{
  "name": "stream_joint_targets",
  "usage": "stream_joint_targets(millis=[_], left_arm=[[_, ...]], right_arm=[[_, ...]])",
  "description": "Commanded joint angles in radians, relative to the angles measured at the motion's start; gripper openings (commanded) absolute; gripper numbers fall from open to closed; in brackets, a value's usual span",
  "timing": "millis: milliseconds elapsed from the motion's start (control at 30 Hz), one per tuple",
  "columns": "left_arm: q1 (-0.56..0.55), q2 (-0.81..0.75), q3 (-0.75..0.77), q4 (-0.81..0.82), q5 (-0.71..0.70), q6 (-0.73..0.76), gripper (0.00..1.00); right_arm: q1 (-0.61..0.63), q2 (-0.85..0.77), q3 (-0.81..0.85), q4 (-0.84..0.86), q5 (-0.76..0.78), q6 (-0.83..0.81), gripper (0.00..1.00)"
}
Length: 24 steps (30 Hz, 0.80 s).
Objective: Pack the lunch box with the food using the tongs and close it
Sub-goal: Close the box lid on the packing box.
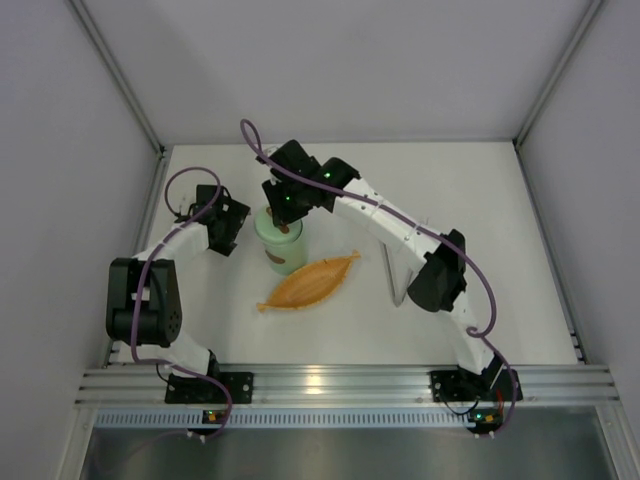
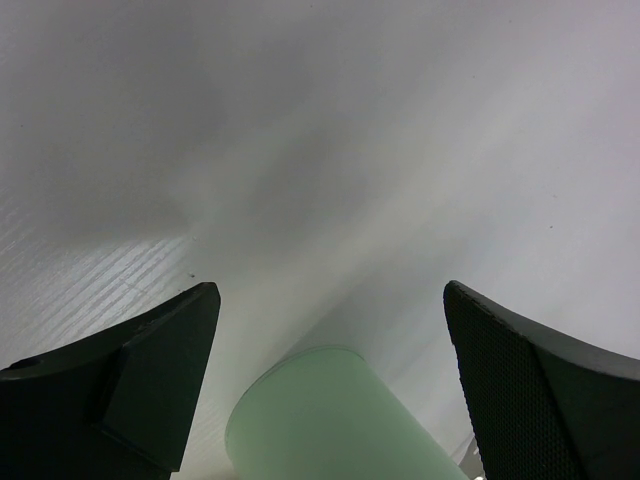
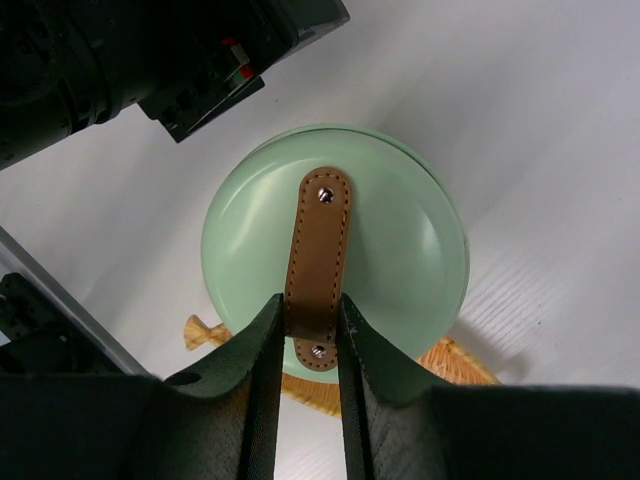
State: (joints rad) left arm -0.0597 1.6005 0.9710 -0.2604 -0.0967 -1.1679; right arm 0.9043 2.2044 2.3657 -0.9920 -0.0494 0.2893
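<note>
The mint-green lunch box [image 1: 284, 252] stands upright just behind the orange tray. Its round lid [image 3: 400, 240] lies over the tub's mouth; whether it is fully seated I cannot tell. My right gripper [image 3: 310, 300] reaches down from above, shut on the lid's brown handle [image 3: 318, 235]. My left gripper [image 2: 330, 290] is open at the tub's left side, neither of its fingers touching it. The tongs [image 1: 393, 272] lie on the table right of the tray, held by neither gripper. The food is hidden.
An orange leaf-shaped tray [image 1: 310, 282] lies in front of the lunch box, with nothing showing on it. The left arm's wrist [image 3: 150, 50] sits close to the lid. White walls enclose the table at the back and on both sides.
</note>
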Motion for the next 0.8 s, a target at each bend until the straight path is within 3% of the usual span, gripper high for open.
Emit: stream_joint_targets(millis=[0,767], left_arm=[[-0.002,0.013,-0.008,0.047,0.000,0.004,0.98],[-0.002,0.027,-0.011,0.053,0.006,-0.001,0.98]], right_arm=[[-0.015,-0.002,0.040,-0.017,0.025,-0.010,0.15],[-0.015,-0.069,-0.008,-0.062,0.131,-0.022,0.14]])
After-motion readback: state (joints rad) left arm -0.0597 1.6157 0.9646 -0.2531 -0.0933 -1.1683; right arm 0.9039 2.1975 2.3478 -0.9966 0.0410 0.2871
